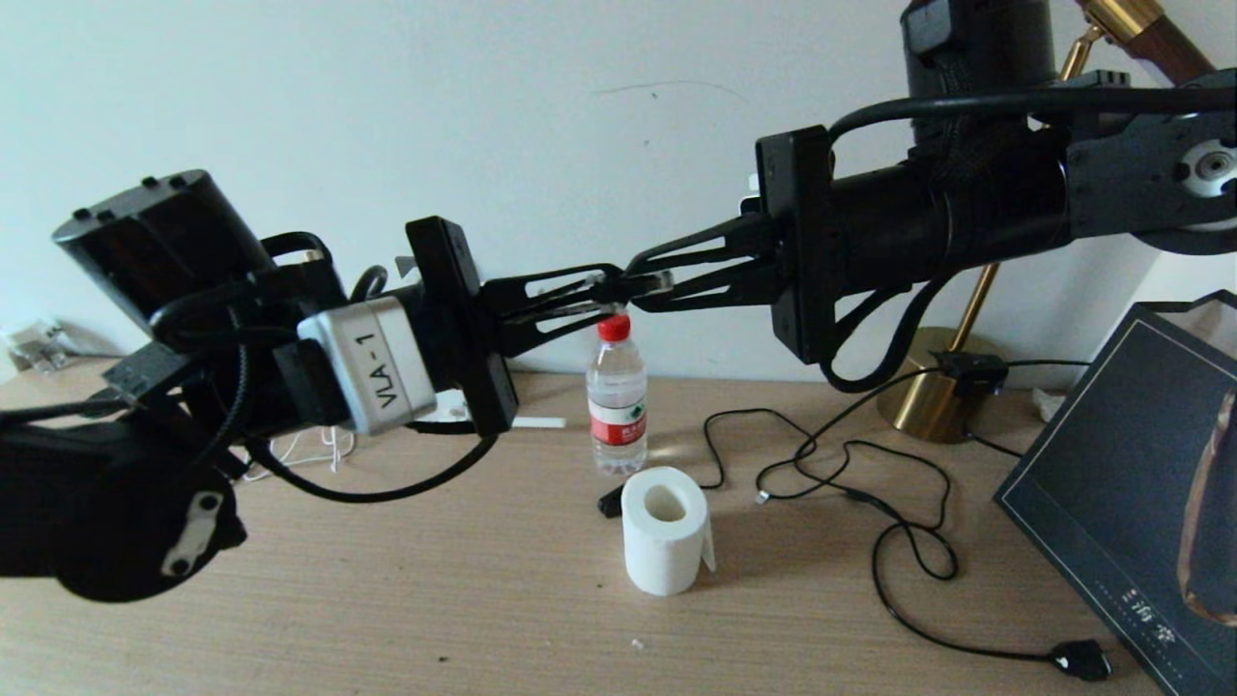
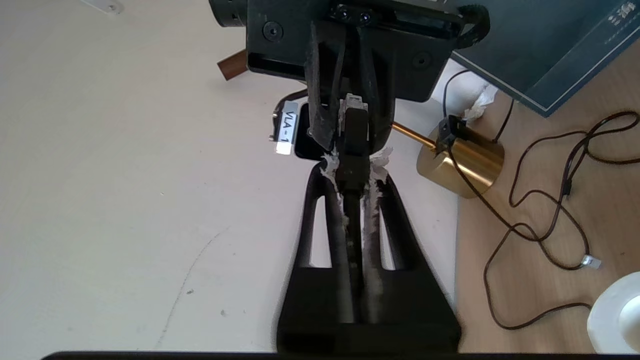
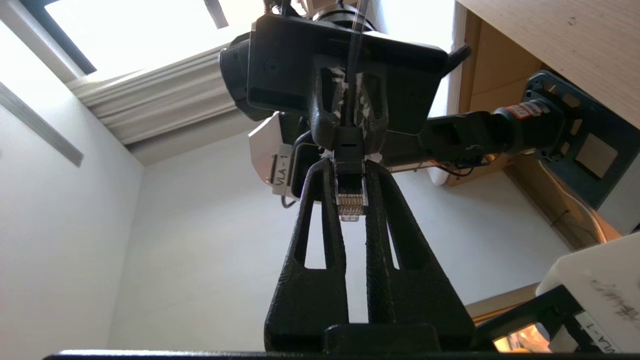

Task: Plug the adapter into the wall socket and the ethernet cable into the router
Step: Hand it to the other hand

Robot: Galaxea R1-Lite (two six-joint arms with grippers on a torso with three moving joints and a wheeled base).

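Note:
Both grippers meet tip to tip in mid-air above the desk. My right gripper (image 1: 646, 283) (image 3: 348, 167) is shut on the clear-tipped plug (image 3: 349, 199) of the ethernet cable. My left gripper (image 1: 611, 293) (image 2: 354, 161) faces it and is shut on the black boot of the ethernet cable (image 2: 352, 150) just behind the plug; the cable runs back between its fingers. The router is almost wholly hidden behind my left wrist; one white antenna stick (image 1: 537, 422) shows on the desk. The adapter and the wall socket are out of view.
Under the grippers stands a water bottle (image 1: 617, 401) with a toilet roll (image 1: 665, 530) in front. A brass lamp base (image 1: 930, 394) stands at the back right, its thin black cord (image 1: 875, 503) looping to a black plug (image 1: 1082, 659). A dark paper bag lies right.

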